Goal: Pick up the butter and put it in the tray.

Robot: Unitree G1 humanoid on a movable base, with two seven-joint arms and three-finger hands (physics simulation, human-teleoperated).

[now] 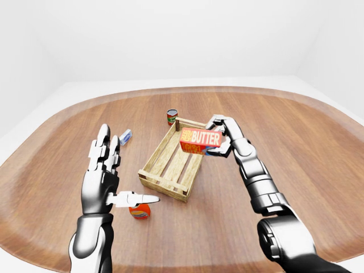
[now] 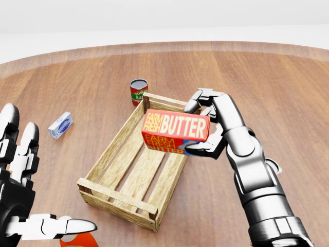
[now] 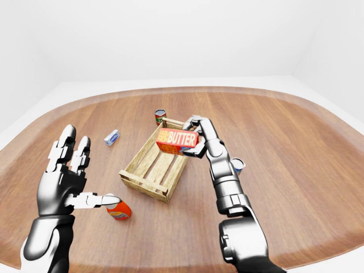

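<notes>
The red and orange butter box [image 2: 176,131] hangs in the air over the right half of the wooden slatted tray [image 2: 116,149], above its slats. My right hand [image 2: 201,126] is shut on the butter box, fingers over its top and thumb under its lower edge. My left hand [image 2: 20,180] stays open at the lower left of the head view, fingers spread, holding nothing, well apart from the tray.
A red tomato can [image 2: 138,91] stands just beyond the tray's top corner. A small blue and white carton [image 2: 60,125] lies left of the tray. An orange can [image 3: 119,210] lies by my left thumb. A blue-rimmed can [image 3: 238,165] stands right of my right forearm.
</notes>
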